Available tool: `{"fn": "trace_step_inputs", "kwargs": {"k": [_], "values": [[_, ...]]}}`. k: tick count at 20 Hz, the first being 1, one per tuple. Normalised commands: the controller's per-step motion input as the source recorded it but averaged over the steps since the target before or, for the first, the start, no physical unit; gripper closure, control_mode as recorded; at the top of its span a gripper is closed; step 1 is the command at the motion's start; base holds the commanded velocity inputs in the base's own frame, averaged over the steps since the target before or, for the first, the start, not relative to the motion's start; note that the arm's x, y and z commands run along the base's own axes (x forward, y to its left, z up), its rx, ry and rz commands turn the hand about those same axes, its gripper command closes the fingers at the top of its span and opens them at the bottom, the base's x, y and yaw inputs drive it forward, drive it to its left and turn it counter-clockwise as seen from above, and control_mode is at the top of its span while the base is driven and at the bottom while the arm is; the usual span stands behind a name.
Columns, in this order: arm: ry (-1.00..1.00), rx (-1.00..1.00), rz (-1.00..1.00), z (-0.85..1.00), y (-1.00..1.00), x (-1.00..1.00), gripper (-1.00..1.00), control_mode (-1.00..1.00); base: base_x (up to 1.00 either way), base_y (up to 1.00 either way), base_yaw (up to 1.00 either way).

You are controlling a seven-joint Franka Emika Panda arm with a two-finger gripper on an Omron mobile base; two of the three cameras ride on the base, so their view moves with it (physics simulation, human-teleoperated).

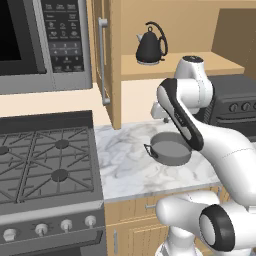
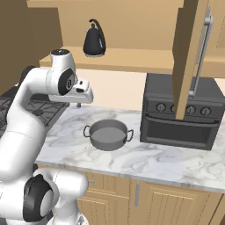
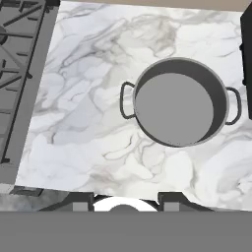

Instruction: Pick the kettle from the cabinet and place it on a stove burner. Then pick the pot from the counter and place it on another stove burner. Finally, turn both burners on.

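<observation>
Kettle [image 1: 151,45], small, glossy black and cone-shaped, stands upright on the shelf of the open wall cabinet [image 1: 172,67], well above and beyond the gripper [image 2: 78,104]. It looks rigid and probably light, but its smooth sloping sides would likely slip between the fingers; the tall arched loop handle seems the safest place to grip. The gripper hangs over the marble counter [image 3: 88,113], pointing down, holding nothing; how wide its jaws stand I cannot tell. Just ahead of it on the counter sits the shallow grey pot [image 3: 177,103], stiff metal, best taken by its rim or a side handle.
</observation>
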Motion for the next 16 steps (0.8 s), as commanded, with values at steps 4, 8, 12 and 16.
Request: {"fn": "trace_step_inputs", "kwargs": {"k": [4,8,12,16], "values": [[-0.08,-0.01,0.00,0.00,0.00,0.00,-1.00,-1.00,0.00,0.00,0.00],[-0.14,0.00,0.00,0.00,-0.08,0.00,-1.00,-1.00,0.00,0.00,0.00],[-0.14,0.00,0.00,0.00,-0.17,0.00,-1.00,-1.00,0.00,0.00,0.00],[-0.11,0.00,0.00,0.00,-0.21,0.00,-1.00,-1.00,0.00,0.00,0.00]]}}
